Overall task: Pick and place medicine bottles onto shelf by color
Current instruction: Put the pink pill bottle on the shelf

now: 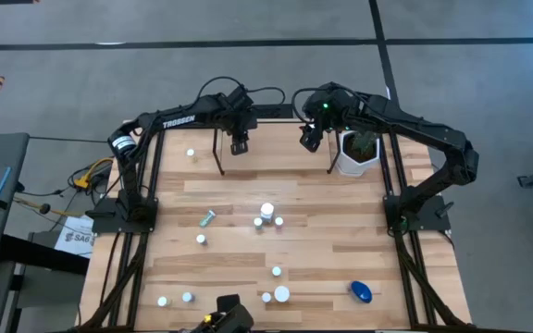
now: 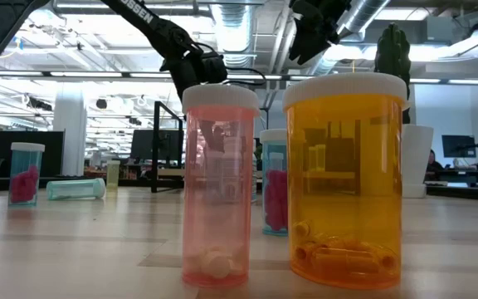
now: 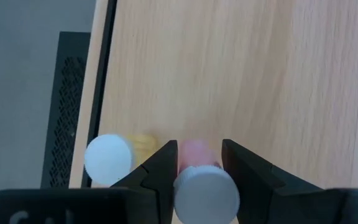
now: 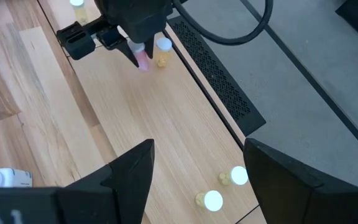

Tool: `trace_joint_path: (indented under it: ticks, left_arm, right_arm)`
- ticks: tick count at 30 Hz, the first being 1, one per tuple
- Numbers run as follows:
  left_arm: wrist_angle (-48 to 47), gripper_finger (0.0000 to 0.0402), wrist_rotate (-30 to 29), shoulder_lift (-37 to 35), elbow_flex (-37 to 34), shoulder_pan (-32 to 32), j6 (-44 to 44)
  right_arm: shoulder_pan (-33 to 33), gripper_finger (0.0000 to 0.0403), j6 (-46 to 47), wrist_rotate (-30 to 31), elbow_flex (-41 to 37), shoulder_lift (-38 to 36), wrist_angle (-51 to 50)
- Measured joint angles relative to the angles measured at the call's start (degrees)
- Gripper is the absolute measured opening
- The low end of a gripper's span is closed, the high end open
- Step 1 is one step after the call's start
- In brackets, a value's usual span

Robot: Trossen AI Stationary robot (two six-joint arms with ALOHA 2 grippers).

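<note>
My left gripper [image 1: 239,146] is over the shelf [image 1: 271,139] at the table's far edge, shut on a pink bottle with a white cap [image 3: 207,191]. It also shows in the right wrist view [image 4: 143,57]. A yellow white-capped bottle [image 3: 107,158] stands on the light wood board [image 3: 229,62] right beside it. Two more yellow bottles [image 4: 213,200] [image 4: 238,176] stand farther along the board's far edge. My right gripper [image 1: 308,139] hovers open and empty over the shelf's right part, near the plant pot. My left gripper pinches the pink bottle's body just below the cap [image 3: 194,152] between its two fingers [image 3: 163,165]. The fingers come from above, pointing down. The bottle is upright; whether its base [image 4: 143,63] touches the board, I cannot tell.
A white pot with a plant [image 1: 357,153] stands at the shelf's right end. Several bottles stand scattered on the table: a teal one lying [image 1: 207,218], a cluster at mid-table [image 1: 266,215], a blue one [image 1: 361,292]. A pink [image 2: 219,187] and an orange bottle [image 2: 345,178] stand near the front edge.
</note>
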Motion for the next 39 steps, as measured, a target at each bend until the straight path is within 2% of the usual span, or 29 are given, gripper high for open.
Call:
trace_joint_path:
  ticks: [25,39]
  left_arm:
    - [-2.5,0.0112,0.6,1.3,0.0,0.2,1.0]
    - [-1.8,0.0112,-1.0,1.3,0.0,1.1,1.6]
  right_arm:
    - [0.0,0.0270,0.0,0.0,0.0,0.0,0.0]
    - [0.0,0.0270,0.0,0.0,0.0,0.0,0.0]
